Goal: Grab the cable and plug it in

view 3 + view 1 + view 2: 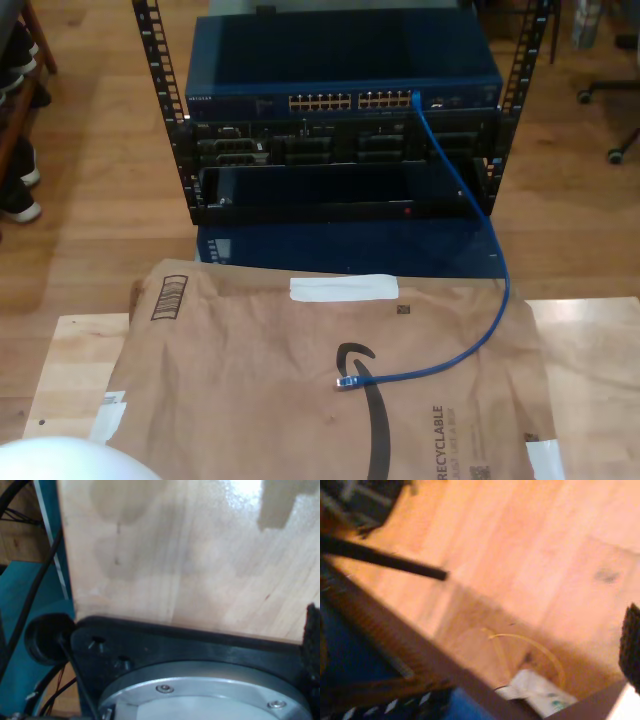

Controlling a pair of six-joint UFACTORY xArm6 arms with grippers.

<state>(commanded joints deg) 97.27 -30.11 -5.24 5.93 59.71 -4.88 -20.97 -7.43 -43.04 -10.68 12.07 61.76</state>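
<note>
The cable [480, 300] lies loose, far from my jaws. I cannot tell if my jaws are spread. Next I must grab its loose plug [346, 382].

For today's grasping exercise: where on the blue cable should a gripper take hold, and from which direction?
Probably grip the cable just behind its loose plug, coming from above: that end lies flat on the brown paper, while the other end already sits in the switch.

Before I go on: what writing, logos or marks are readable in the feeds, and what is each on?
"RECYCLABLE": printed on the brown paper envelope, near the exterior view's lower right.
Curved arrow logo and a barcode, also on the envelope; the barcode is too small to read.
White lettering on the blue network switch: too small to read.
Wrist views: nothing readable.
</note>
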